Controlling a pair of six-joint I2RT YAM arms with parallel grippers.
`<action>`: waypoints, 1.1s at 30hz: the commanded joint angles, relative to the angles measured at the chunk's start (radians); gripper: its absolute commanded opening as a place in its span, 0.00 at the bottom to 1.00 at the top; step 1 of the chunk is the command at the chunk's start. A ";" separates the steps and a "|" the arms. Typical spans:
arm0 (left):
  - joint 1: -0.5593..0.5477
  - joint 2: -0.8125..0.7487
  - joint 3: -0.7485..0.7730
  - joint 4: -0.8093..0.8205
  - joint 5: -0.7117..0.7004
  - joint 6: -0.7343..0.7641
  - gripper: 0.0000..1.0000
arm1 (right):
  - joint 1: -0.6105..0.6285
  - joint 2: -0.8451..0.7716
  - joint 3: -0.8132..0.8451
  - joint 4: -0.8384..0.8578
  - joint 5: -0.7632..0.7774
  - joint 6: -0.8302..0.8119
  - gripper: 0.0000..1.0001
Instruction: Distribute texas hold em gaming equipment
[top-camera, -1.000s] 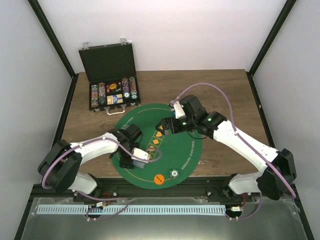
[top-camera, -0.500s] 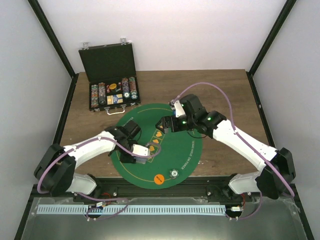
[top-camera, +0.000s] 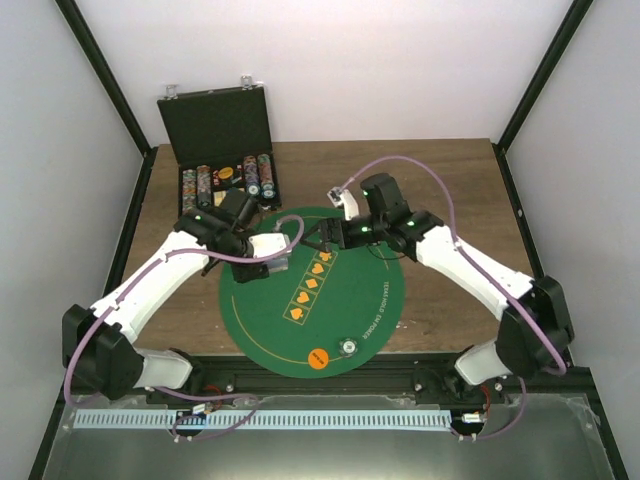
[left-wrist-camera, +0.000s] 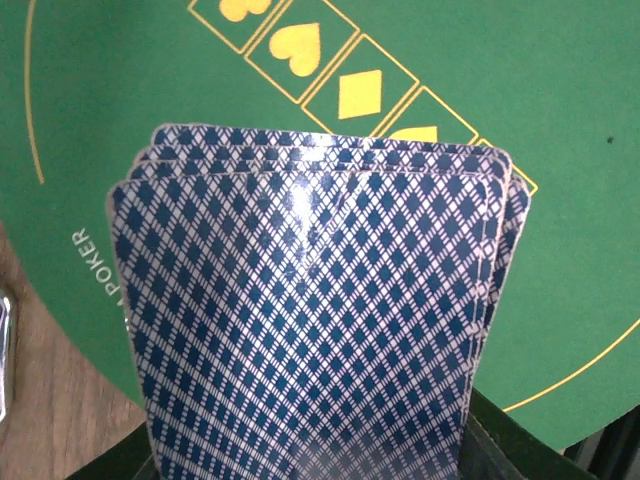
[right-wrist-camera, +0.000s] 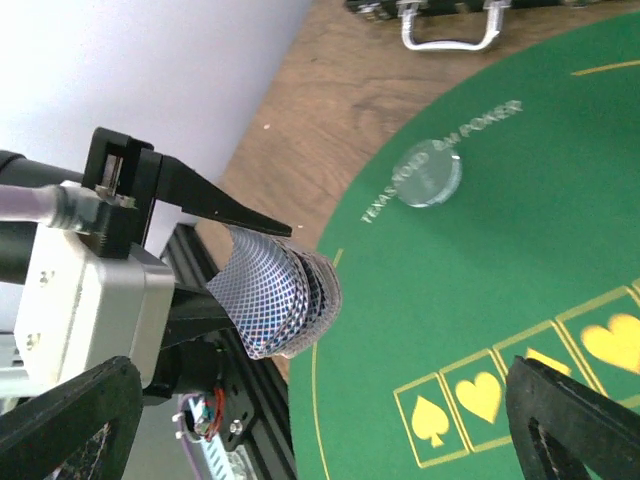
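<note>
My left gripper (top-camera: 272, 262) hangs over the far-left rim of the green mat (top-camera: 340, 300), shut on a bent stack of playing cards (left-wrist-camera: 310, 310) with blue diamond-patterned backs. In the right wrist view that stack (right-wrist-camera: 285, 300) sits pinched between the left gripper's black fingers (right-wrist-camera: 215, 205). My right gripper (top-camera: 322, 236) is open above the mat's far side with nothing between its fingers. An orange disc (top-camera: 318, 357) and a clear disc (top-camera: 347, 346) lie on the mat's near edge. The clear disc (right-wrist-camera: 428, 172) also shows beside the mat's lettering.
A black hinged case (top-camera: 215, 125) stands open at the far left, with several rows of chips (top-camera: 225, 185) in its tray; its handle (right-wrist-camera: 450, 35) faces the mat. Yellow suit boxes (top-camera: 310, 285) run across the felt. Black frame posts stand at the table's corners.
The left gripper shut on the cards near the mat's front left, then carried them up and away to the mat's far-left rim. The right gripper shifted slightly to the left.
</note>
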 joint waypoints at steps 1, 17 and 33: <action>0.018 0.006 0.069 -0.090 -0.002 -0.097 0.42 | -0.006 0.110 0.076 0.133 -0.212 -0.038 1.00; 0.030 0.086 0.197 -0.114 -0.028 -0.154 0.43 | -0.004 0.426 0.230 0.285 -0.516 -0.007 0.84; 0.031 0.108 0.200 -0.094 0.000 -0.159 0.43 | 0.034 0.527 0.239 0.461 -0.556 0.144 0.66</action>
